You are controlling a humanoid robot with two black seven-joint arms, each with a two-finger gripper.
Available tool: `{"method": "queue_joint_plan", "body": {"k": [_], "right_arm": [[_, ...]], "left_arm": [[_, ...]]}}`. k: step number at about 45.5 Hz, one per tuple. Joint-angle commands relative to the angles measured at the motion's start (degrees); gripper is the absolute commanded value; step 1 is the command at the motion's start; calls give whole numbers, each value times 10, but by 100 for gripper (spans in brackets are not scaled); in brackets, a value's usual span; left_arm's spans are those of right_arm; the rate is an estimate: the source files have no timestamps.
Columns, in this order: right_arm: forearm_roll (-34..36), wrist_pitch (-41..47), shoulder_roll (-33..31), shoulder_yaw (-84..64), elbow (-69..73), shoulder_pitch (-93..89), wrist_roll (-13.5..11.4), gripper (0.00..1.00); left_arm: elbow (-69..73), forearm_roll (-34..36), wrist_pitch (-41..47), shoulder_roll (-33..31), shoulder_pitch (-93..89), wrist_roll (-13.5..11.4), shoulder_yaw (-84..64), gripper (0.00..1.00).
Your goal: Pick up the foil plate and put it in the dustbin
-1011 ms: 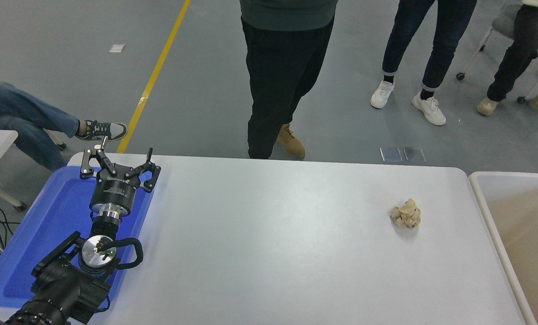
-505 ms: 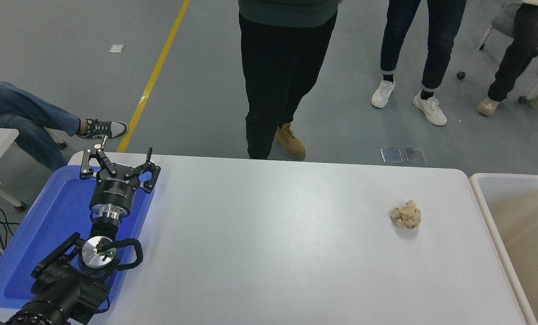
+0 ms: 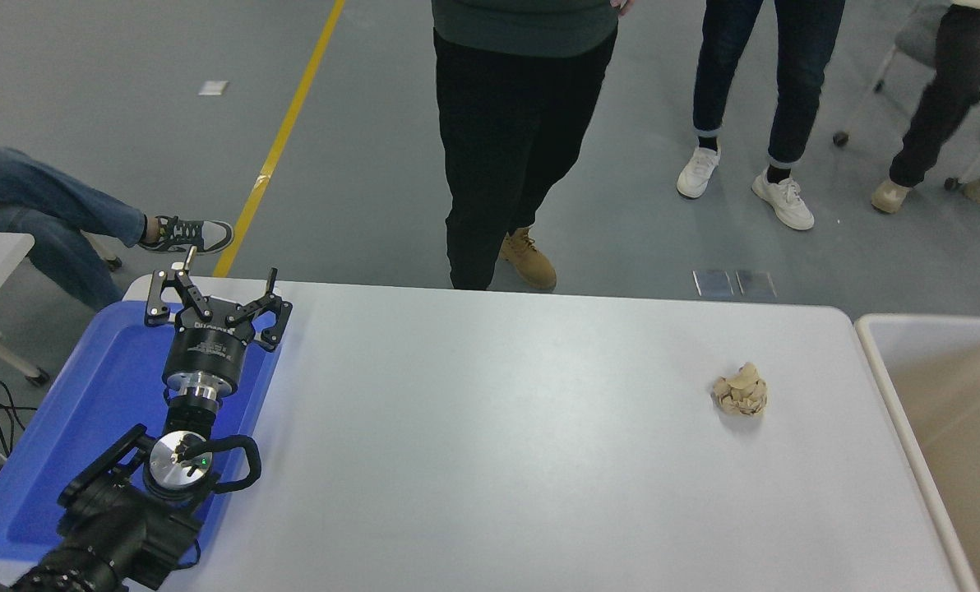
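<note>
The foil plate is out of view. The dustbin (image 3: 885,378), with a thick white rim and a beige inside, stands against the table's right end and runs off the picture's right edge. My left gripper (image 3: 214,286) is parked at the lower left above a blue tray, open, with nothing between its fingers. My right arm and gripper do not appear in the picture.
A shallow blue tray (image 3: 71,411) lies along the table's left side under my left arm. A small crumpled tan paper ball (image 3: 739,390) sits on the white table (image 3: 498,427) near the dustbin. Several people stand or sit beyond the far edge.
A small pale shape at the right edge above the dustbin a second ago is gone. The person at the far edge shifted slightly. My left arm has not moved.
</note>
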Motion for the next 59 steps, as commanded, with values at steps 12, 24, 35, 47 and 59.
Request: {"method": "queue_joint_plan", "body": {"k": [12, 24, 35, 47, 59], "right_arm": [[44, -77, 128, 6, -151, -157, -3, 0], [51, -103, 150, 10, -156, -184, -5, 0], [68, -107, 159, 11, -160, -189, -4, 19], [125, -103, 165, 15, -159, -190, -4, 100], [146, -92, 172, 15, -132, -140, -1, 100]], "left_arm": [[0, 0, 0, 0, 0, 0, 0, 100], [0, 0, 0, -1, -1, 0, 0, 100], [0, 0, 0, 0, -1, 0, 0, 100], [0, 0, 0, 0, -1, 0, 0, 100], [0, 0, 0, 0, -1, 0, 0, 100]]}}
